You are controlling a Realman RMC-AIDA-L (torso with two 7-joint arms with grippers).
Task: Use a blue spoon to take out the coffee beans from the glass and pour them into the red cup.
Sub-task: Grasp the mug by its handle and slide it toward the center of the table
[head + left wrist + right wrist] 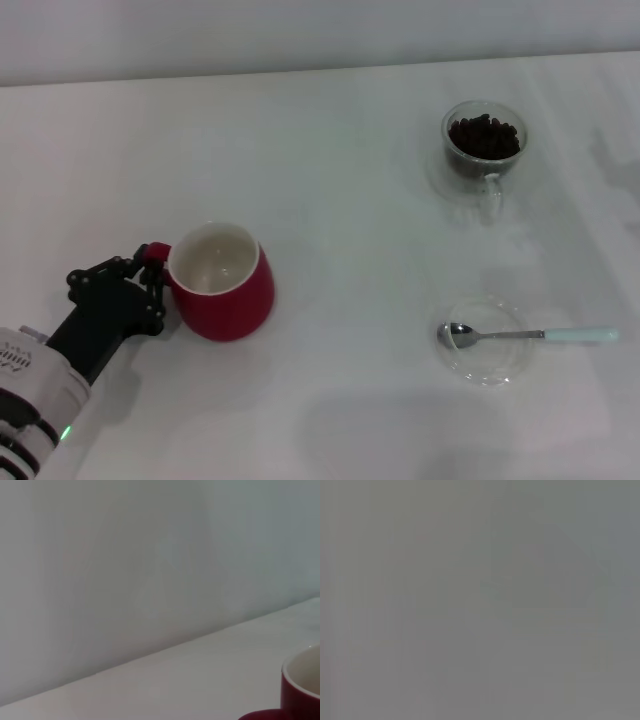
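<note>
Coffee beans (484,136) all sit in the glass (484,150) — blue spoon (530,335) untouched, red cup (222,283) empty, its handle gripped by the left gripper (155,275).

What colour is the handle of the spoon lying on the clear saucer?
Pale light blue; the blue spoon has a silver metal bowl. Head view shows it best.

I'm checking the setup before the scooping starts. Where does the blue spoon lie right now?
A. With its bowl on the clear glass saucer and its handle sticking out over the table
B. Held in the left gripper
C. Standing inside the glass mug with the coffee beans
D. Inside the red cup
A: in the head view the blue spoon rests with its metal bowl on the clear glass saucer, its pale handle reaching past the rim.
</note>
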